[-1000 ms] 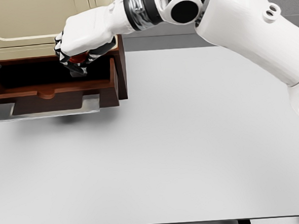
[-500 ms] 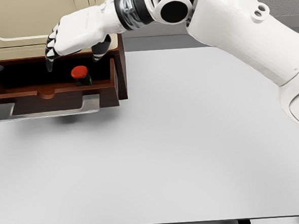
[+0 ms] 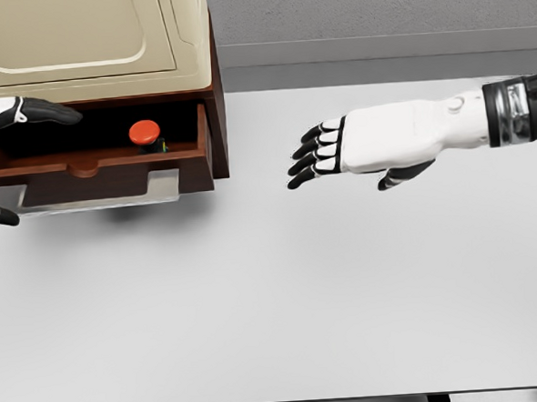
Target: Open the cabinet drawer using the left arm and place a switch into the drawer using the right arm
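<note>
A: Item one, round red-capped push-button switch (image 3: 144, 132) on a dark base. Location?

B: Inside the pulled-out dark brown wooden drawer (image 3: 93, 163), toward its right half, standing upright, cap up. Not touched by either hand.

A: Item two, drawer housing?

B: Cream-topped cabinet with brown wooden sides (image 3: 103, 38), at the far left of the plain white table (image 3: 283, 291). Drawer front fitted with a flat grey metal handle (image 3: 86, 194).

A: Item three, white five-finger right hand with black fingertips (image 3: 374, 142)?

B: Over bare table, well apart from the drawer, to its right. Fingers straight and spread, pointing left toward the cabinet, thumb hanging below the palm. Holding nothing.

A: Item four, left hand (image 3: 17, 112)?

B: Mostly cut off at the picture's left edge; a white-and-black part above the drawer's left end, another dark fingertip lower down near the handle. Grip state not readable.

A: Bearing of switch from the hands?

B: Left of the right hand, well off, with open table between. Much nearer the left hand, which sits right at the drawer. Judged: placing done; closing, if wanted, falls to the left side.
</note>
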Robot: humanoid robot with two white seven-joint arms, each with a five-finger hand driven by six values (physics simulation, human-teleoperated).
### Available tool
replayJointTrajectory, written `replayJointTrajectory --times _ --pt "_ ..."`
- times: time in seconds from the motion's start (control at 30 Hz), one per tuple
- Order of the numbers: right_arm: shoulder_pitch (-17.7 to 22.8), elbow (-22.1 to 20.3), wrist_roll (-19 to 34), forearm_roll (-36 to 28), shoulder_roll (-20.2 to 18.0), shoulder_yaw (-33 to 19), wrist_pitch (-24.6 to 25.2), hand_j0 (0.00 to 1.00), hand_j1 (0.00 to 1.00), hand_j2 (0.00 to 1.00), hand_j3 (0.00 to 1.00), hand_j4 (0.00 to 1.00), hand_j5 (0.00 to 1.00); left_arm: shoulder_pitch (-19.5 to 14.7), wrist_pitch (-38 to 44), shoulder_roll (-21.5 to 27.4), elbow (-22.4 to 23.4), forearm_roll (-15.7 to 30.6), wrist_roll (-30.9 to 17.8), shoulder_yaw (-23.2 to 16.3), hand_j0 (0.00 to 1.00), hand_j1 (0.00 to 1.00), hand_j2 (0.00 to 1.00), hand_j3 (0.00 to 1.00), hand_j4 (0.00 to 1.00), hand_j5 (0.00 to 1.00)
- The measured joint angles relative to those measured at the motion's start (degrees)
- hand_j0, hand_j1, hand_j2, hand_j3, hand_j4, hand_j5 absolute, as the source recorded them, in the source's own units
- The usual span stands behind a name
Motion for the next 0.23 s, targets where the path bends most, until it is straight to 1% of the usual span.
replayJointTrajectory --times 0.03,0.1,0.23 --pt "0.7 -0.16 0.0 -0.06 -0.91 -0.06 0.01 1.0 1.0 1.0 1.0 1.0 1.0 0.01 0.01 -1.67 -0.02 -0.15 0.0 0.02 1.0 1.0 1.0 1.0 1.0 1.0" --pt "0.79 -0.39 -0.01 -0.17 -2.09 -0.14 0.03 1.0 1.0 1.0 1.0 1.0 1.0 0.1 0.01 -3.93 -0.04 -0.4 0.0 0.0 1.0 1.0 1.0 1.0 1.0 1.0" --pt "1.32 -0.59 -0.01 -0.23 -3.9 -0.1 0.05 1.0 1.0 1.0 1.0 1.0 1.0 0.1 0.01 -5.76 -0.05 -0.79 0.0 0.0 1.0 1.0 1.0 1.0 1.0 1.0"
